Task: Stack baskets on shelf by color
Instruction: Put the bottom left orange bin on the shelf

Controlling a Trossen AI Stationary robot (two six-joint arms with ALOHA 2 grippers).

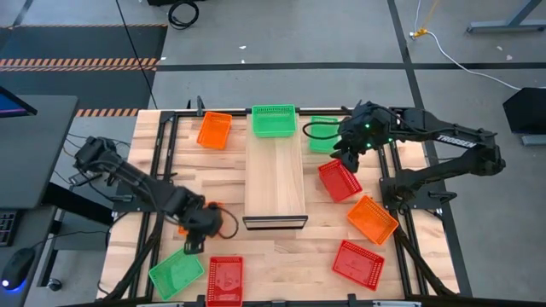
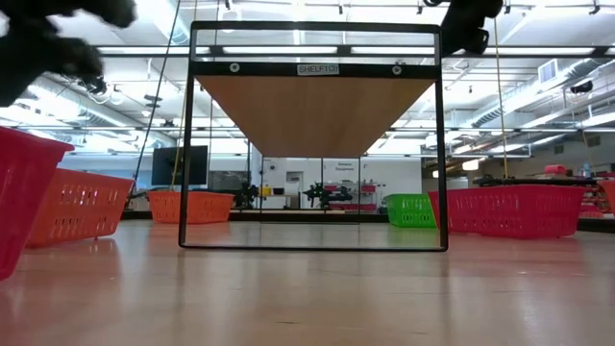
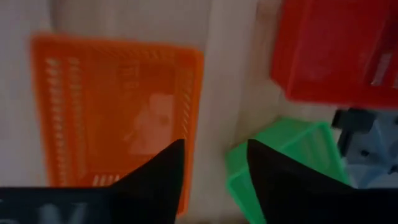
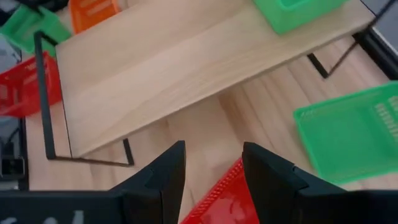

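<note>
The shelf (image 1: 275, 183) stands in the table's middle, and a green basket (image 1: 274, 120) sits on its far end. My left gripper (image 3: 214, 168) is open, pointing down over the right rim of an orange basket (image 3: 118, 106) near the shelf's near left corner, apart from it. In the high view this gripper (image 1: 200, 223) hides most of that basket. My right gripper (image 4: 213, 168) is open above the far corner of a red basket (image 4: 221, 196) right of the shelf, where the high view shows it (image 1: 350, 153). Whether it touches the corner, I cannot tell.
Loose on the table: an orange basket (image 1: 214, 130) far left, a green one (image 1: 321, 136) far right of the shelf, orange (image 1: 372, 218) and red (image 1: 357, 263) near right, green (image 1: 177, 273) and red (image 1: 224, 280) at the near edge.
</note>
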